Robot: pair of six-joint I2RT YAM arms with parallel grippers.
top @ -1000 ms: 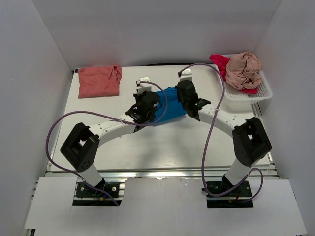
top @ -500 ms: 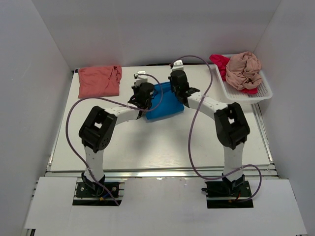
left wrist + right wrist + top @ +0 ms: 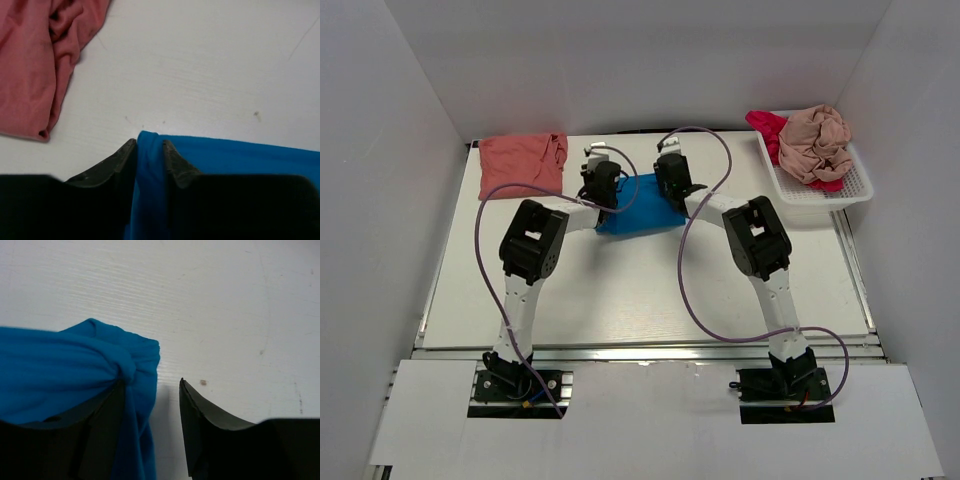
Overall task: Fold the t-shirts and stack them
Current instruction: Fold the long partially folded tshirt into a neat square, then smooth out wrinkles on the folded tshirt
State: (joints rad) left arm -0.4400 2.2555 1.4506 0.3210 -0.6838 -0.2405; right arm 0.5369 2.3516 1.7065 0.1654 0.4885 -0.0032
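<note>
- Item: blue t-shirt (image 3: 638,212). Soft, light cotton, partly folded, lying on the far middle of the table (image 3: 620,290) between the two wrists.
- Handling: limp and non-fragile. It sags and bunches wherever it is unsupported, and its layers probably slide over one another. It is best taken at a folded edge or corner, pinching all layers together.
- Left gripper (image 3: 149,150): fingers drawn close, with a narrow upright fold of the blue cloth filling the gap between them. This reads as letting go of the shirt's corner.
- Right gripper (image 3: 151,385): fingers apart. The bunched blue corner drapes against one finger only, and bare table shows between the cloth and the other finger, so there is no grip.
- Item: salmon t-shirt (image 3: 520,166). Folded, at the far left of the table, well apart from the blue one.
- Items: beige-pink t-shirt (image 3: 815,145) and magenta t-shirt (image 3: 765,125). Both lie crumpled in the white basket (image 3: 820,193) at far right, the beige-pink one on top.
- Markings: no brand, label or legible writing on any garment or on the basket.
</note>
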